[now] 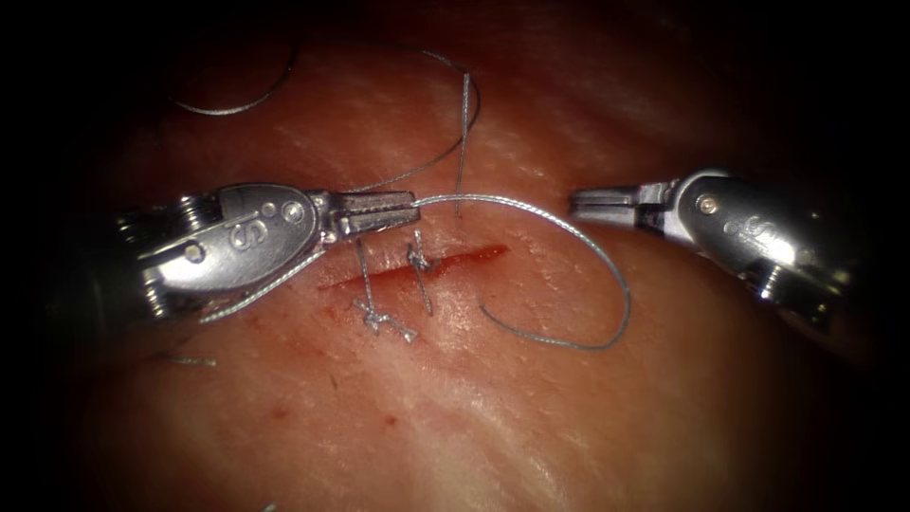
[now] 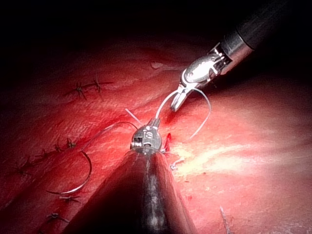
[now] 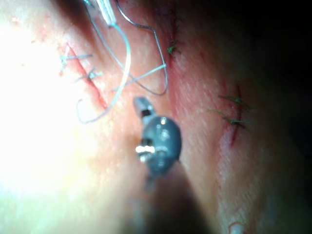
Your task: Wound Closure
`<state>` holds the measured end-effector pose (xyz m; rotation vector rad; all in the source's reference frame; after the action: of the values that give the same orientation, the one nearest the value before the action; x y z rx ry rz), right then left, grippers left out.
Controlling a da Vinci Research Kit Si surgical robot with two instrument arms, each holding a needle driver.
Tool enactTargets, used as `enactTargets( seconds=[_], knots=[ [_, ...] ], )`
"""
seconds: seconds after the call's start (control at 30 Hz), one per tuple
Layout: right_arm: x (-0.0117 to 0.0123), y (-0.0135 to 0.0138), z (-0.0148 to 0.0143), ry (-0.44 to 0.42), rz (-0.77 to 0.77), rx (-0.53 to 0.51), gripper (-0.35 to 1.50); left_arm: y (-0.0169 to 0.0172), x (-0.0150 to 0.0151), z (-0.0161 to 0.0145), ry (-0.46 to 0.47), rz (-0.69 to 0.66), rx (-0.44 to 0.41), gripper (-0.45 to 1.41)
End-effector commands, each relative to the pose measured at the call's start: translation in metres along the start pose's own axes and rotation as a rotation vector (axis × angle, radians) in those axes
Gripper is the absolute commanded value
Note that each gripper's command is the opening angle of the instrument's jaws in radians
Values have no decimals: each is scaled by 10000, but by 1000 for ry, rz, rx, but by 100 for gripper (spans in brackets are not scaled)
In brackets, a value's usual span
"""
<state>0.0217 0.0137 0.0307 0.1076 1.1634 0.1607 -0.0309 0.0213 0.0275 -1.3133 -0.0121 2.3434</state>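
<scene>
The short red cut [image 1: 417,268] in the pink pork-belly tissue [image 1: 493,417] is crossed by two knotted grey stitches [image 1: 384,318]. The thin curved steel needle [image 2: 80,175] lies free on the tissue in the left wrist view, held by neither tool. A grey thread [image 1: 569,284] is clamped in the shut jaws of the left tool [image 1: 403,210], just above the cut, and arcs rightward into a loop. The right tool [image 1: 592,202] hovers well right of the cut, jaws together, holding nothing.
</scene>
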Motion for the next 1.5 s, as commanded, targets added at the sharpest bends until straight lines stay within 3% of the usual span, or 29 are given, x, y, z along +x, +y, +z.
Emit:
enactTargets(
  seconds=[0.03, 0.2, 0.37, 0.67, 0.87, 0.9, 0.97, 1.03, 1.27, 1.5],
  knots=[
    [-5, -7, 20, 17, 7, 12, -35, -8, -5, 13, -7, 6, 14, -45],
    [4, -24, 22, 100, 37, 24, -35, -29, -43, 55, -14, 26, 47, -45],
    [21, -26, 28, 166, 43, 4, -35, -11, -64, 86, -24, 51, 20, -45],
    [33, -16, 29, 238, 66, -46, -35, -1, -71, 90, -21, 66, 13, -45],
    [41, -4, 33, 265, 81, -95, -35, 27, -83, 97, -27, 88, -12, -45],
    [41, -5, 35, 263, 80, -99, -10, 31, -83, 97, -25, 91, -18, -45],
    [40, -9, 41, 263, 83, -101, 34, 39, -81, 96, -22, 94, -21, -45],
    [38, -19, 54, 239, 74, -91, 48, 55, -73, 91, -14, 98, -31, -45],
    [18, -22, 67, 200, 59, -92, 44, 86, -45, 62, -12, 100, -57, -45],
    [-6, -35, 81, 120, 34, -66, 44, 81, -5, 34, -24, 107, -64, -45]
  ],
)
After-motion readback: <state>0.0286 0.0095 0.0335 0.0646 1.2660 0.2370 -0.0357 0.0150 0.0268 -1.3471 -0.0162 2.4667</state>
